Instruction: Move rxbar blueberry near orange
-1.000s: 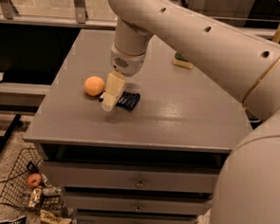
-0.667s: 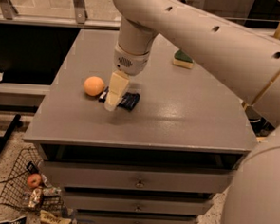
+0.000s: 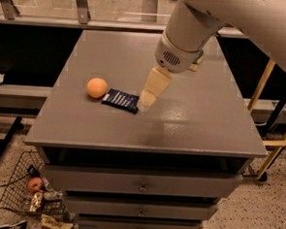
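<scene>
No legible text anywhere in view. The rxbar blueberry (image 3: pixel 120 100) on the worktop (image 3: pixel 191 124) carries small white lines of print on its navy wrapper, but no word or number can be made out. A crumpled snack bag (image 3: pixel 53 224) on the floor below shows dark marking, also unreadable. The end effector (image 3: pixel 144 102), just beside the bar's right end, has no visible label.

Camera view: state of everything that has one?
rxbar blueberry: lying flat on the table, beside the orange.
orange: whole, sitting on the table.
gripper: low over the table, at the bar's right end.
drawers: shut.
apple: in the wire basket on the floor.
</scene>
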### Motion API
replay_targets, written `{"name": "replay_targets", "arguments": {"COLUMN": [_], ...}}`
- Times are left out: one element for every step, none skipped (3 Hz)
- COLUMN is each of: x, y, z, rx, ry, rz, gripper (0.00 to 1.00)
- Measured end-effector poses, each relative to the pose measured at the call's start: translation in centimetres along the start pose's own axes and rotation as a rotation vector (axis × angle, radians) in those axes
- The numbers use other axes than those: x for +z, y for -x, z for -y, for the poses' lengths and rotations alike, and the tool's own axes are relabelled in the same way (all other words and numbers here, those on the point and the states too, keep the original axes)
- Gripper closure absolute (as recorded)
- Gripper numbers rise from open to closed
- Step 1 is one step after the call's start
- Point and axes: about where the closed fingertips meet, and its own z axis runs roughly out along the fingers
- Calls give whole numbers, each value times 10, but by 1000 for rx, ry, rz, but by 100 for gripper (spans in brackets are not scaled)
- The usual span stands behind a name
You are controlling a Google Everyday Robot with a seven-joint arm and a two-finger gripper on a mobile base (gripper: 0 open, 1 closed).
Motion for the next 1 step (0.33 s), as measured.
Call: {"name": "replay_targets", "arguments": {"x": [0], "y": [-1], "z": [1], "rx": [3], "ry": [0], "rz": [-1], "gripper": [0]}}
